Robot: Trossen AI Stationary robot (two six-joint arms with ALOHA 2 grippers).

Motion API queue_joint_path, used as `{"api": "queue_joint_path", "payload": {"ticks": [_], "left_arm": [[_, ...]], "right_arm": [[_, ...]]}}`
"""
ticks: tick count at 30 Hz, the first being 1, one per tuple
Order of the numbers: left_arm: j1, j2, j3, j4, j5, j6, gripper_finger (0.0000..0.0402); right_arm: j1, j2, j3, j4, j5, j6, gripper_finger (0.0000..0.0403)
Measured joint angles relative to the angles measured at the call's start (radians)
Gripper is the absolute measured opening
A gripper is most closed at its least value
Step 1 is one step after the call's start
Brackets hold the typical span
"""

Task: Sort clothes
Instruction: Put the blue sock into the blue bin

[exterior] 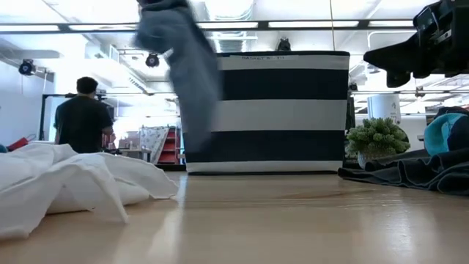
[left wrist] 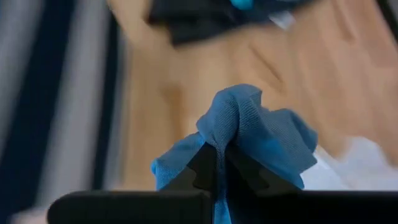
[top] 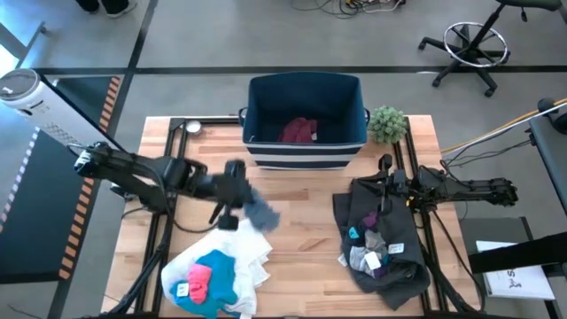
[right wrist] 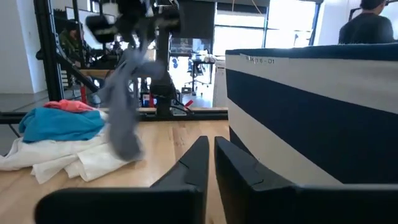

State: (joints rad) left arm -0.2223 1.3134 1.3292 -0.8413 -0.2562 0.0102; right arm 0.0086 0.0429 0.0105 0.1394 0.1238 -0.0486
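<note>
My left gripper (top: 239, 197) is shut on a small grey-blue piece of cloth (top: 260, 213), held high over the table's middle in front of the bin. The cloth also shows in the low view (exterior: 187, 70) and the right wrist view (right wrist: 123, 102). A large white garment (top: 232, 257) lies at the near left, with a teal-blue piece (top: 217, 273) and a red piece (top: 199, 282) on it. A maroon piece (top: 299, 131) lies in the navy striped bin (top: 306, 152). My right gripper (top: 386, 183) is shut and empty, raised over the far edge of the dark grey garment (top: 399, 235). My left gripper pinches a bunched fold (left wrist: 231, 127) of the grey-blue cloth between its two fingers (left wrist: 202, 168). The cloth is lifted clear of the table and hangs slack below the gripper (exterior: 192, 95), in front of the bin's left part.
A small green plant (top: 387, 124) stands right of the bin. Several small pieces (top: 370, 248) lie on the dark grey garment. Bare wood (top: 306, 239) lies between the two piles. A person (exterior: 83, 114) stands in the room behind the table.
</note>
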Motion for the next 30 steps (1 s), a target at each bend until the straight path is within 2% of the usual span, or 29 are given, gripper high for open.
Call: {"api": "queue_joint_path", "payload": {"ticks": [5,12,17,22,26,30], "left_arm": [[0.117,0.003,0.063,0.134,-0.024,0.200,0.0002],[0.297,0.003,0.119,0.373,0.012,0.339,0.0002],[0.426,0.008,0.117,0.559,0.104,0.374,0.0001],[0.546,0.049,0.116,0.685,0.115,0.374,0.0001],[0.626,0.102,0.116,0.733,0.127,0.374,0.0001],[0.684,0.176,0.116,0.735,0.181,0.340,0.0001]], "right_arm": [[0.000,0.000,0.000,-0.006,0.000,0.023,0.0072],[0.000,0.000,0.000,-0.011,0.000,0.022,0.0114],[0.000,0.000,0.000,-0.011,0.000,0.021,0.0112],[0.000,0.000,0.000,-0.010,0.000,0.019,0.0098],[0.000,0.000,0.000,-0.010,0.000,0.011,0.0088],[0.000,0.000,0.000,-0.010,0.000,0.012,0.0082]]}}
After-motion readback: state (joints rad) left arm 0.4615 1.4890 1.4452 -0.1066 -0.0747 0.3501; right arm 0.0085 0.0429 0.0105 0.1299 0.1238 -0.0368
